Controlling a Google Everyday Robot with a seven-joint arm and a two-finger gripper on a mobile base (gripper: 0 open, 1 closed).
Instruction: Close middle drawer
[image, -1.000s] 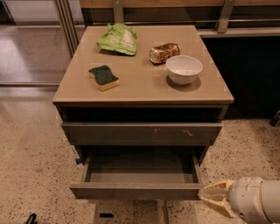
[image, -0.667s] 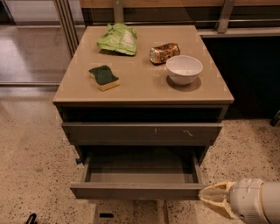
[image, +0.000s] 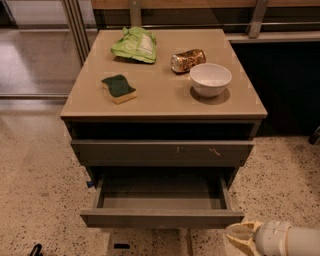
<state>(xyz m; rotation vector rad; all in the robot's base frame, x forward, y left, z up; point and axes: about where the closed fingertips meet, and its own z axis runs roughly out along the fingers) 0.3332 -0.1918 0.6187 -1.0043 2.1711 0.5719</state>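
The middle drawer (image: 162, 218) is pulled well out of the grey-brown cabinet, and its plain front faces me low in the camera view. Its inside looks empty. Above it is the wider drawer front with pale scratch marks (image: 162, 151), which is pushed in. My gripper (image: 240, 239) is at the bottom right, just below and to the right of the open drawer's front right corner. It is close to that corner, and I cannot tell whether it touches. The white arm (image: 290, 239) runs off the right edge.
On the cabinet top (image: 165, 100) lie a green sponge (image: 118, 87), a crumpled green bag (image: 135, 45), a crushed can (image: 187, 60) and a white bowl (image: 210, 79). Speckled floor (image: 40, 190) surrounds the cabinet. A dark panel (image: 287, 85) stands to the right.
My gripper has sunk slightly lower beside the drawer's front right corner. The drawer stands out as far as before.
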